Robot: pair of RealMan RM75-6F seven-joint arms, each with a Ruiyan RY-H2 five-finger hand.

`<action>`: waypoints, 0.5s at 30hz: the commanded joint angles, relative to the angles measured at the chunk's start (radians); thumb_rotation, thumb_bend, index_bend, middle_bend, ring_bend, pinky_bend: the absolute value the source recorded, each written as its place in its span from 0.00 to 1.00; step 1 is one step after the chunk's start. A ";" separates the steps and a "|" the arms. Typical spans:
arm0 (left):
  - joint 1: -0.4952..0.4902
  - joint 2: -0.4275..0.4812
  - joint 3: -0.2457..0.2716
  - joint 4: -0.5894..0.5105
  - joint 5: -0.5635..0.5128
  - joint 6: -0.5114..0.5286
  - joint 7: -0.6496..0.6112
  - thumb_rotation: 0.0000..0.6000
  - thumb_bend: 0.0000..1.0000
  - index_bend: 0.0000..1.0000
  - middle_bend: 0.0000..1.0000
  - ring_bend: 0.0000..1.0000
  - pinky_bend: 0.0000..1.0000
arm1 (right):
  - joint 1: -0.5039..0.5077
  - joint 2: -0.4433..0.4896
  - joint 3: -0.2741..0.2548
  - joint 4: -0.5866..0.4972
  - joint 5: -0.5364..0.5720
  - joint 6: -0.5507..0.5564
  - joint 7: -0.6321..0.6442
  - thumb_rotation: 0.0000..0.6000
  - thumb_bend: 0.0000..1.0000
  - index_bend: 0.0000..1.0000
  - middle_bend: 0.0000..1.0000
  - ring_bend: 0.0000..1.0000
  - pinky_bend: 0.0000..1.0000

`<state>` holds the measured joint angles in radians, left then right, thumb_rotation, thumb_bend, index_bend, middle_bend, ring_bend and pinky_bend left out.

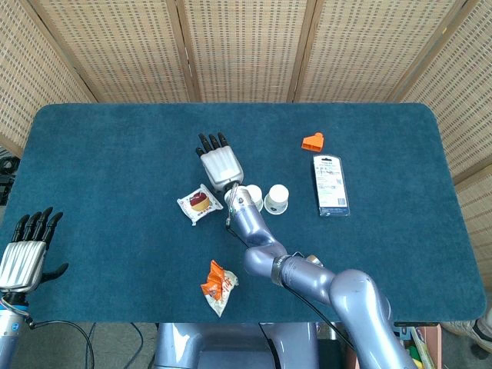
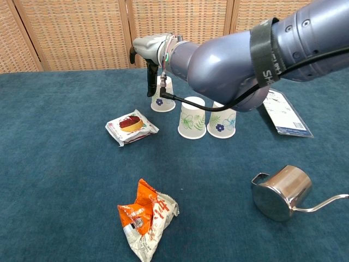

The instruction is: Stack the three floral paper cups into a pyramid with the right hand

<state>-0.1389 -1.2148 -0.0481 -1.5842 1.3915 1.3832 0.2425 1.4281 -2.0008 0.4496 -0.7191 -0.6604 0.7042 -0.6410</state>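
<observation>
Because the third cup has to end up on top of the other two, I hold my right hand (image 1: pixel 217 164) over it at centre-left of the head view, fingers straight and spread, holding nothing; from up here the hand hides that cup entirely. Just right of my wrist I see the round bases of the two base cups (image 1: pixel 265 197), standing upside down and side by side, ready to carry a third. My left hand (image 1: pixel 24 252) waits at the lower left corner, fingers apart and empty, since this job is not for it. In the chest view the far cup (image 2: pixel 160 97) stands upside down at upper centre, a little apart from the pair (image 2: pixel 207 120) to its right. My thumb hangs beside its left wall, and I cannot tell whether it touches. I judge the grasp is not yet made. The snack packet (image 2: pixel 131 126) lies lower left of the cups, near enough to mind.
</observation>
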 commanded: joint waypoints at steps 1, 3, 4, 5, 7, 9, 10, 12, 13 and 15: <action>-0.001 -0.001 0.001 0.002 -0.001 -0.002 0.000 1.00 0.20 0.00 0.00 0.00 0.00 | 0.033 -0.045 0.010 0.100 -0.020 -0.058 0.049 1.00 0.04 0.22 0.00 0.00 0.00; -0.002 -0.003 0.001 0.003 -0.002 -0.004 0.001 1.00 0.20 0.00 0.00 0.00 0.00 | 0.041 -0.061 0.011 0.147 -0.026 -0.082 0.066 1.00 0.04 0.22 0.00 0.00 0.00; -0.003 -0.003 0.001 0.003 -0.003 -0.005 0.002 1.00 0.20 0.00 0.00 0.00 0.00 | 0.044 -0.068 0.012 0.170 -0.029 -0.094 0.073 1.00 0.04 0.22 0.00 0.00 0.00; -0.003 -0.004 0.001 0.004 -0.004 -0.005 0.003 1.00 0.20 0.00 0.00 0.00 0.00 | 0.047 -0.075 0.011 0.193 -0.032 -0.106 0.079 1.00 0.04 0.22 0.00 0.00 0.00; -0.004 -0.006 0.001 0.005 -0.007 -0.009 0.006 1.00 0.20 0.00 0.00 0.00 0.00 | 0.053 -0.090 0.009 0.241 -0.041 -0.129 0.090 1.00 0.04 0.22 0.00 0.00 0.00; -0.008 -0.009 0.002 0.007 -0.010 -0.016 0.010 1.00 0.20 0.00 0.00 0.00 0.00 | 0.054 -0.101 0.010 0.282 -0.048 -0.147 0.103 1.00 0.04 0.22 0.00 0.00 0.00; -0.009 -0.010 0.002 0.007 -0.012 -0.019 0.012 1.00 0.20 0.00 0.00 0.00 0.00 | 0.057 -0.105 0.010 0.300 -0.053 -0.156 0.110 1.00 0.04 0.22 0.00 0.00 0.00; -0.010 -0.012 0.003 0.008 -0.013 -0.021 0.017 1.00 0.20 0.00 0.00 0.00 0.00 | 0.060 -0.112 0.011 0.334 -0.062 -0.171 0.120 1.00 0.04 0.22 0.00 0.00 0.00; -0.011 -0.013 0.003 0.008 -0.013 -0.021 0.019 1.00 0.20 0.00 0.00 0.00 0.00 | 0.062 -0.114 0.011 0.350 -0.067 -0.179 0.125 1.00 0.04 0.22 0.00 0.00 0.00; -0.011 -0.014 0.003 0.008 -0.013 -0.019 0.021 1.00 0.20 0.00 0.00 0.00 0.00 | 0.064 -0.119 0.012 0.372 -0.075 -0.190 0.133 1.00 0.04 0.22 0.00 0.00 0.00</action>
<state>-0.1502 -1.2289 -0.0454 -1.5760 1.3782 1.3634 0.2636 1.4880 -2.1124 0.4604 -0.3627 -0.7259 0.5267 -0.5177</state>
